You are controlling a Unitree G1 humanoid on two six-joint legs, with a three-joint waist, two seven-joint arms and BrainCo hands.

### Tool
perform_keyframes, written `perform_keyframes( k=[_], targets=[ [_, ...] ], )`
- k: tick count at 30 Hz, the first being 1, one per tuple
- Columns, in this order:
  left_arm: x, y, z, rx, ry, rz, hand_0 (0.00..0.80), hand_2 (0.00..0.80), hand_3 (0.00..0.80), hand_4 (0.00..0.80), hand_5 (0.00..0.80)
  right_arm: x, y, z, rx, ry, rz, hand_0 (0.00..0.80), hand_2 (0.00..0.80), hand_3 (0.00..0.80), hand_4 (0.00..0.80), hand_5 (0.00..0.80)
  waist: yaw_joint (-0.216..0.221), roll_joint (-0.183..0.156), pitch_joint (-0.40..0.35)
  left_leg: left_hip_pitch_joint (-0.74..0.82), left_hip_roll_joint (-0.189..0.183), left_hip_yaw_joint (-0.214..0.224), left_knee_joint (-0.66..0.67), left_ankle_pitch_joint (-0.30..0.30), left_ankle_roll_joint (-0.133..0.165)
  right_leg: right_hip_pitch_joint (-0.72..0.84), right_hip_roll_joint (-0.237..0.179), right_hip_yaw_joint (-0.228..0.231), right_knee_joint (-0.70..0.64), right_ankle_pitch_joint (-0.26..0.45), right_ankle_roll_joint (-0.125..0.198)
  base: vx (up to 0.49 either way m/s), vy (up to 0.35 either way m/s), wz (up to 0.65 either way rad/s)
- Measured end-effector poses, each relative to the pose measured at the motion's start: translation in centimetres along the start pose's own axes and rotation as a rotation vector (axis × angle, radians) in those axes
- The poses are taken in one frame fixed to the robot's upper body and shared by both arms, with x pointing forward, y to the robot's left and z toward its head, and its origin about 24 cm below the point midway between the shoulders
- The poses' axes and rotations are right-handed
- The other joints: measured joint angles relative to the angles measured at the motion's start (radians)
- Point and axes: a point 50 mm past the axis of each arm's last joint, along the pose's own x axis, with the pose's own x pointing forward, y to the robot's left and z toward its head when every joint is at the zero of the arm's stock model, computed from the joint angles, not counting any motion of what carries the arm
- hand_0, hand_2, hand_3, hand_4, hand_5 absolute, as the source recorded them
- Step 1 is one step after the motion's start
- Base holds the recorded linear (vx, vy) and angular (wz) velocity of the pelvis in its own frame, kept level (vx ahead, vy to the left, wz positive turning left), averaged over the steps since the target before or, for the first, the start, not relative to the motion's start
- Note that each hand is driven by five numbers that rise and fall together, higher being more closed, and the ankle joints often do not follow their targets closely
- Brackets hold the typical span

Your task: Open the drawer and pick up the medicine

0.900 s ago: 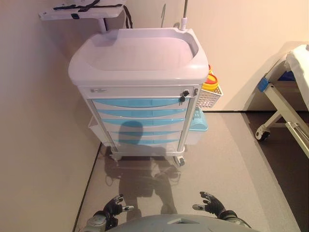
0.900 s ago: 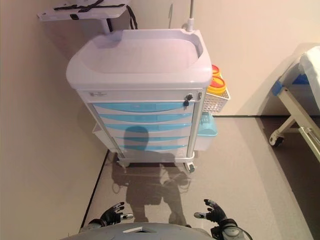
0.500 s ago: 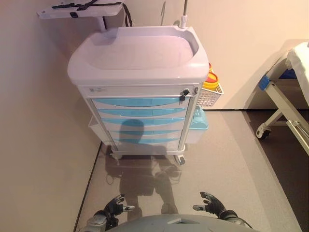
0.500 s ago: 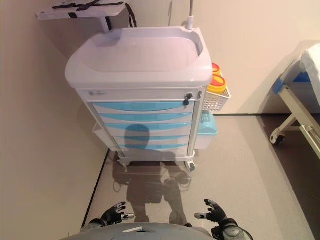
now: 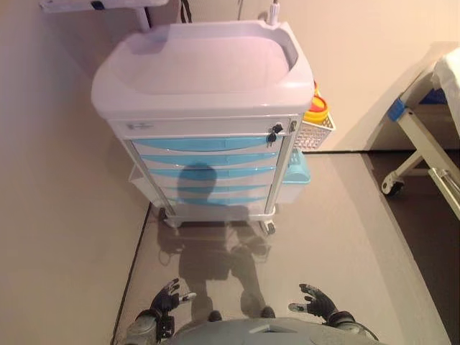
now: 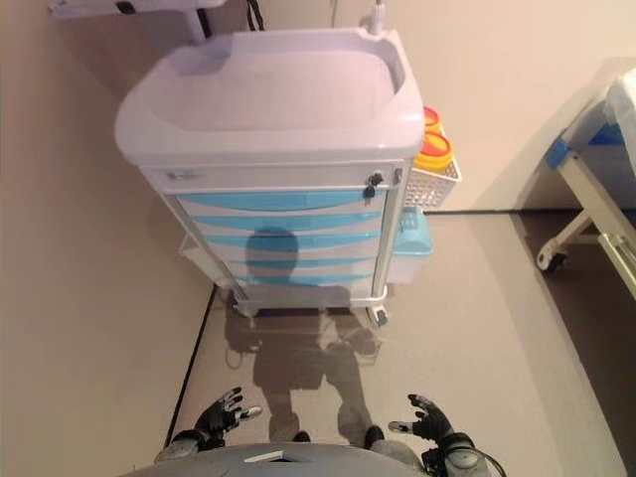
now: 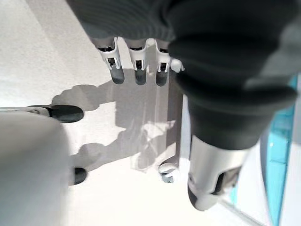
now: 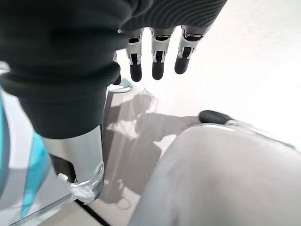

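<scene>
Both the left robot hand [image 5: 167, 298] and the right robot hand [image 5: 314, 302] hung low with fingers spread and empty, well short of the cart [image 5: 205, 108], whose blue drawers [image 5: 205, 144] stood closed, presumably hiding the unseen medicine.

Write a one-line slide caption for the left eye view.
Medical cart with all its blue drawers closed; the left hand and right hand hang open and empty, low, short of it.
</scene>
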Motion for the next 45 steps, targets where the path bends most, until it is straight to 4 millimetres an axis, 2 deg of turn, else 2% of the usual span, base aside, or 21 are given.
perform_keyframes(
  k=[2,4,6,9,11,15,17,20,24,29,31,35,39,45],
  targets=[
    [0.8,-0.2,2.9,-0.047,-0.120,-0.005,0.000,0.000,0.000,0.000,0.000,0.4,-0.8,1.3,-0.017,-0.046,-0.040,0.000,0.000,0.000,0.000,0.000,-0.004,0.003,0.041,-0.070,-0.005,0.002,0.041,-0.002,0.001,-0.082,-0.004,0.007,0.056,-0.002,-0.002,-0.128,0.084,-0.11],
    [1.5,-0.6,6.1,-0.098,-0.252,-0.015,0.000,0.000,0.000,0.000,0.000,0.9,-2.2,3.4,-0.044,-0.110,-0.087,0.000,0.000,0.000,0.000,0.000,-0.006,0.008,0.091,-0.142,-0.013,0.007,0.090,-0.002,0.002,-0.161,-0.010,0.017,0.113,-0.004,-0.002,-0.075,0.051,-0.17],
    [1.9,-1.2,9.2,-0.146,-0.369,-0.034,0.000,0.000,0.000,0.000,0.000,1.3,-3.3,5.1,-0.060,-0.156,-0.124,0.000,0.000,0.000,0.000,0.000,-0.006,0.005,0.130,-0.182,-0.017,0.026,0.124,-0.003,0.003,-0.217,-0.009,0.032,0.163,-0.006,-0.002,-0.097,0.049,-0.23],
    [1.8,-1.1,13.5,-0.202,-0.531,-0.056,0.000,0.000,0.000,0.000,0.000,1.5,-3.8,7.8,-0.071,-0.255,-0.149,0.000,0.000,0.000,0.000,0.000,-0.008,-0.027,0.169,-0.268,-0.032,0.051,0.200,-0.035,0.001,-0.330,-0.006,0.076,0.248,-0.028,-0.002,-0.094,0.043,-0.39],
    [1.6,-1.0,15.8,-0.260,-0.613,-0.063,0.000,0.000,0.000,0.000,0.000,1.6,-3.7,8.7,-0.070,-0.295,-0.150,0.000,0.000,0.000,0.000,0.000,-0.011,-0.048,0.191,-0.335,-0.038,0.052,0.262,-0.056,0.001,-0.396,-0.003,0.098,0.287,-0.027,-0.001,-0.074,0.053,-0.38],
    [1.0,-0.9,19.3,-0.434,-0.750,-0.105,0.000,0.000,0.000,0.000,0.000,1.6,-3.6,9.6,-0.081,-0.319,-0.147,0.000,0.000,0.000,0.000,0.000,-0.035,-0.083,0.224,-0.445,-0.049,0.050,0.383,-0.102,0.015,-0.498,0.010,0.142,0.343,-0.022,0.005,-0.028,0.054,-0.42],
    [0.5,-1.0,21.7,-0.546,-0.842,-0.170,0.000,0.000,0.000,0.000,0.000,1.5,-3.6,9.7,-0.098,-0.317,-0.146,0.000,0.000,0.000,0.000,0.000,-0.053,-0.092,0.246,-0.491,-0.048,0.051,0.455,-0.134,0.017,-0.527,0.021,0.156,0.357,-0.008,0.016,-0.035,-0.005,-0.36],
    [-0.8,0.1,26.0,-0.690,-0.995,-0.235,0.000,0.000,0.000,0.000,0.000,1.5,-3.4,10.3,-0.094,-0.340,-0.136,0.000,0.000,0.000,0.000,0.000,-0.066,-0.117,0.265,-0.563,-0.038,0.049,0.551,-0.179,0.021,-0.574,0.045,0.180,0.380,0.003,0.021,-0.001,-0.027,-0.39],
    [-2.9,1.5,30.9,-0.783,-1.162,-0.309,0.000,0.000,0.000,0.000,0.000,1.6,-2.9,10.2,-0.100,-0.339,-0.114,0.000,0.000,0.000,0.000,0.000,-0.089,-0.153,0.292,-0.590,-0.016,0.054,0.626,-0.217,0.027,-0.576,0.065,0.194,0.385,0.007,0.028,0.046,-0.053,-0.21],
    [-6.2,3.7,35.9,-0.732,-1.301,-0.295,0.000,0.000,0.000,0.000,0.000,1.5,-1.6,10.4,-0.116,-0.363,-0.074,0.000,0.000,0.000,0.000,0.000,-0.101,-0.197,0.310,-0.600,-0.013,0.050,0.676,-0.242,0.029,-0.571,0.078,0.198,0.388,0.010,0.032,0.101,-0.068,-0.08],
    [-7.0,4.3,37.3,-0.738,-1.308,-0.278,0.000,0.000,0.000,0.000,0.000,1.5,-1.2,10.3,-0.110,-0.364,-0.065,0.000,0.000,0.000,0.000,0.000,-0.104,-0.203,0.307,-0.599,-0.013,0.045,0.691,-0.252,0.032,-0.565,0.082,0.200,0.394,0.010,0.031,0.139,-0.075,-0.06],
    [-7.2,4.9,37.8,-0.787,-1.266,-0.288,0.000,0.000,0.000,0.000,0.000,1.3,-0.3,9.8,-0.116,-0.366,-0.036,0.000,0.000,0.000,0.000,0.000,-0.109,-0.217,0.306,-0.591,-0.013,0.023,0.731,-0.275,0.035,-0.542,0.094,0.203,0.403,0.007,0.036,0.160,-0.095,-0.05],
    [-7.0,5.0,37.9,-0.902,-1.222,-0.368,0.000,0.000,0.000,0.000,0.000,1.2,1.1,8.9,-0.061,-0.353,-0.011,0.000,0.000,0.000,0.000,0.000,-0.108,-0.263,0.303,-0.553,-0.014,0.019,0.731,-0.278,0.038,-0.499,0.090,0.203,0.392,0.004,0.040,0.145,-0.086,0.03],
    [-6.2,4.0,37.4,-1.022,-1.167,-0.520,0.000,0.000,0.000,0.000,0.000,1.0,1.4,8.1,-0.049,-0.338,-0.005,0.000,0.000,0.000,0.000,0.000,-0.097,-0.271,0.303,-0.526,-0.017,0.005,0.726,-0.281,0.051,-0.449,0.086,0.204,0.360,0.016,0.050,0.130,-0.062,0.07]
  ],
)
